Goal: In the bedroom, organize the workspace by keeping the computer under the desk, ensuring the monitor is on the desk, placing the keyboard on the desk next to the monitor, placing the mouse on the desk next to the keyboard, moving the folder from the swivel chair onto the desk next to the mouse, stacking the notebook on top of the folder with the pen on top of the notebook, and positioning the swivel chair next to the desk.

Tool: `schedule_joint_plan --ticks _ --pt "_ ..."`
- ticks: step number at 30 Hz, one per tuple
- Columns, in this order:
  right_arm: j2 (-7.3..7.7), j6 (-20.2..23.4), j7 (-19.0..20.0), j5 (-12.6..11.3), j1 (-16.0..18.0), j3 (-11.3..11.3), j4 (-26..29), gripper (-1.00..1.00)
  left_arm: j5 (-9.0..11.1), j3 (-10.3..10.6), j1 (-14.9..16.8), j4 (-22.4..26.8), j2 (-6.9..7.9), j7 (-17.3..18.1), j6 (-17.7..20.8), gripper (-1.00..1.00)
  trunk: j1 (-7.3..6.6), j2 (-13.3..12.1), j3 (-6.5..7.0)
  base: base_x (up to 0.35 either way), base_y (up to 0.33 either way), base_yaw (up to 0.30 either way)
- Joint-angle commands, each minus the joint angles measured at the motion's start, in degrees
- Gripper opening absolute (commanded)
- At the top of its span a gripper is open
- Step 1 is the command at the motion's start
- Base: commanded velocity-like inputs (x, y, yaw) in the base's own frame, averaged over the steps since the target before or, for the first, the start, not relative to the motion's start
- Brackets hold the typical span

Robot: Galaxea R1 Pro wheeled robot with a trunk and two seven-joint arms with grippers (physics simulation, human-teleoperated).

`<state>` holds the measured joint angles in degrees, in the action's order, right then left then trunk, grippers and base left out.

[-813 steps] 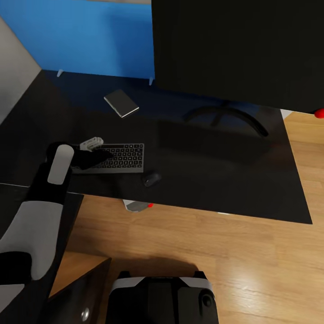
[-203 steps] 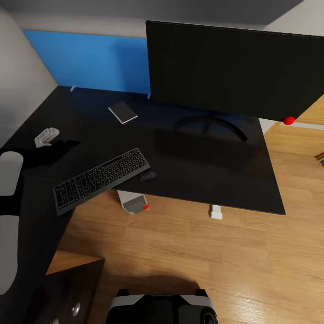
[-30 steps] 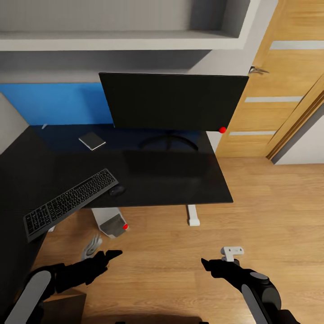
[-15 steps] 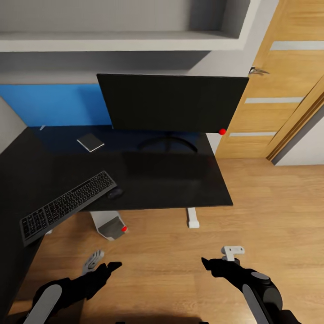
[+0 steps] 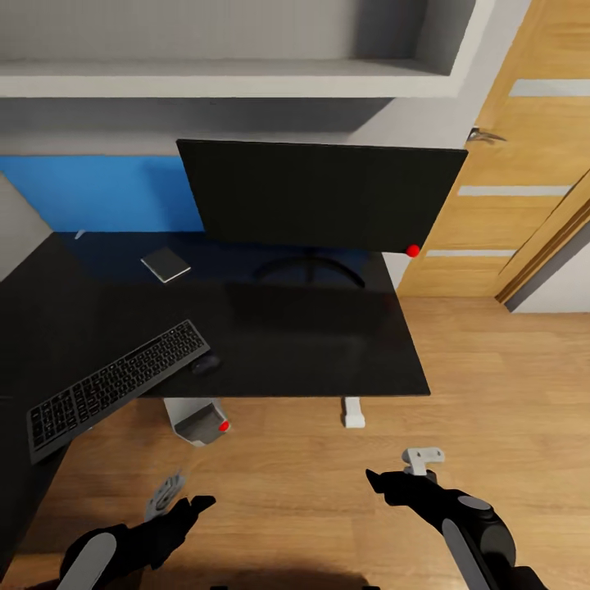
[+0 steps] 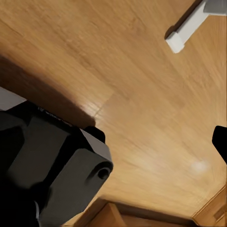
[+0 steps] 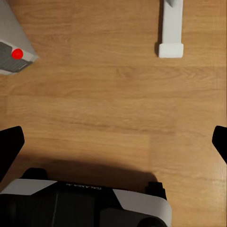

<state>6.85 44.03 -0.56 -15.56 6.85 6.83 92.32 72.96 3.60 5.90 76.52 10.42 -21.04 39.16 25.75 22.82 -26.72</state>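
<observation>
From the head camera I take the desk (image 5: 311,344) as my landmark. The monitor (image 5: 319,195) stands at its back, with a red dot on its lower corner nearest the door (image 5: 524,156). The notebook (image 5: 165,264) lies on the top near the blue back panel (image 5: 90,192). The keyboard (image 5: 115,387) lies askew across the inner corner of the front edge, and the mouse (image 5: 206,364) sits just beside its end nearer the monitor. The computer (image 5: 198,419) stands on the wood floor (image 5: 492,385) under the desk. My left gripper (image 5: 176,504) and right gripper (image 5: 397,475) hang low over the floor in front of the desk, both spread wide and empty.

On the left wrist camera I see floor and one white desk foot (image 6: 187,30).

On the right wrist camera both dark fingertips (image 7: 9,142) sit far apart over bare floor, with the computer (image 7: 13,52) and a desk foot (image 7: 171,33) beyond.
</observation>
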Motion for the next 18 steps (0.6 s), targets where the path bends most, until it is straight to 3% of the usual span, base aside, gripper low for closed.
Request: schedule_joint_plan --ticks 1,4,11,18 --pt "0.05 0.26 -0.06 -0.08 0.02 0.04 0.09 1.0 0.69 0.09 -0.04 -0.19 0.04 -0.58 -0.07 1.0 0.03 0.1 -0.08 0.01 -0.006 0.245" --pt "-0.07 0.3 -0.06 -0.08 0.01 0.07 0.17 1.0 0.96 0.12 -0.43 -1.74 -0.06 -0.51 -0.23 1.0 0.03 0.1 0.03 0.005 -0.003 0.231" --pt "-0.27 0.52 -0.13 -0.05 0.06 0.26 0.22 1.0 0.67 0.03 -0.68 -7.0 -2.67 -0.48 -3.67 1.0 0.03 0.1 0.53 0.001 -0.001 0.151" --pt "0.1 4.02 0.07 -0.08 0.72 0.29 0.23 1.0 0.44 0.22 -0.71 -7.88 -3.25 -0.51 -5.59 1.0 0.03 0.1 1.1 0.0 0.0 0.081"
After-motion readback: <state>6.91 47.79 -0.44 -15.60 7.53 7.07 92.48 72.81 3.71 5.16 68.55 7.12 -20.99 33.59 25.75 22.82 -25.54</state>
